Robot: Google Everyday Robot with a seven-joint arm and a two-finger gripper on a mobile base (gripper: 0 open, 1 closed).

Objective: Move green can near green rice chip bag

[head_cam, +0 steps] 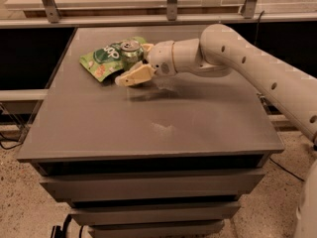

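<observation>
my tool (133, 62) has let go of the green can (130, 48) against the green rice chip bag (101, 62); i'd leave it upright there, backing off gently.

Prob. a robot test lab or office-type workspace, not a home. Evidence: plain grey work table (148, 133) w/ stacked drawers below, speckled hard floor (20, 202), metal uprights (172, 1) of a rail behind, pale counter beyond. White robot arm (257, 68) reaches over the table. Its gripper (132, 63) is at the far-left part of the top, by the green can (130, 51) & green rice chip bag (101, 61).
</observation>
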